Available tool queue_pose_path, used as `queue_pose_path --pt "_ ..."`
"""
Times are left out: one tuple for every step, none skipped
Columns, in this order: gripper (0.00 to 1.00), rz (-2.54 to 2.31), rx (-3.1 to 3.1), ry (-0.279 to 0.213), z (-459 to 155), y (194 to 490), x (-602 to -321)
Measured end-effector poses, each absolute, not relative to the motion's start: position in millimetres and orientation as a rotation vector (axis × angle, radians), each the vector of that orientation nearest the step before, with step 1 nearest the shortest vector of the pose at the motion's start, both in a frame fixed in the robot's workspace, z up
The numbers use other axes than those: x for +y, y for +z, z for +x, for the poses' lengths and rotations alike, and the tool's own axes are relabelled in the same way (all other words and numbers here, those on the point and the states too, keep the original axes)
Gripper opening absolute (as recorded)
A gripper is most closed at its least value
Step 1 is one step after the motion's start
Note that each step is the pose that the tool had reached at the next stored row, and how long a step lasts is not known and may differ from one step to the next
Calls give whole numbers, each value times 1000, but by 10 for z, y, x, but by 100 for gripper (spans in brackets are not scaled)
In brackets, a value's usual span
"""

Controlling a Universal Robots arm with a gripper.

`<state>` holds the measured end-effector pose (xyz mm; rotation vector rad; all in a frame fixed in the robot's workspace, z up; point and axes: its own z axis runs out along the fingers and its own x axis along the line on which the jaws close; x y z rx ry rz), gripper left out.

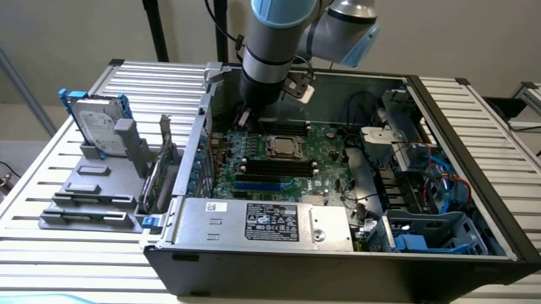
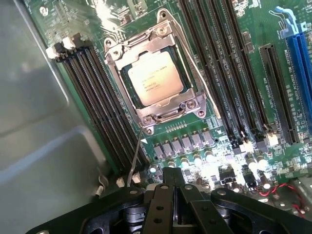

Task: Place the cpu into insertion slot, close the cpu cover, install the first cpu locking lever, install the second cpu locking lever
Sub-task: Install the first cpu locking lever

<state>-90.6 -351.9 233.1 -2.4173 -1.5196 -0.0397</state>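
One cpu (image 2: pixel 155 84), seated in insertion slot (image 1: pixel 282 147) at the exterior view's centre, under cpu cover (image 2: pixel 146 43). Light, fragile; likely edge-hold only. Thin wire lever (image 2: pixel 134 158) looks springy. Gripper (image 2: pixel 173 181) clenched, empty.

Taking the insertion slot (image 2: pixel 125 80) as the dial's centre and the gripper (image 2: pixel 173 181) as six o'clock, fingers pressed together, the cpu (image 2: pixel 157 84) lies silver face up in the slot. The cpu cover (image 2: pixel 141 46) frames it. A thin wire locking lever (image 2: pixel 135 156) slants out toward seven o'clock. Black memory slots (image 2: pixel 97 105) flank the slot at nine and three. A grey case wall (image 2: pixel 39 122) lies beyond nine.
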Motion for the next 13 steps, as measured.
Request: queue_pose_path --pt "11 -2426 -1504 -42 -906 2331 -3519" --pt "11 -2435 -1487 -45 -907 2331 -3519" --pt "11 -2443 -1472 -48 -907 2331 -3519" --pt "11 -2450 -1457 -52 -907 2332 -3519" --pt "11 -2456 -1442 -55 -908 2333 -3519" --pt "11 -2461 -1427 -59 -909 2336 -3519" --pt "11 -2464 -1414 -63 -910 2340 -3519" --pt "11 -2466 -1401 -67 -912 2345 -3520" --pt "11 -2468 -1387 -71 -913 2350 -3520" --pt "11 -2470 -1374 -75 -914 2355 -3520" --pt "11 -2471 -1361 -78 -915 2360 -3520" --pt "11 -2473 -1348 -82 -916 2365 -3520" --pt "11 -2474 -1336 -85 -917 2369 -3520"
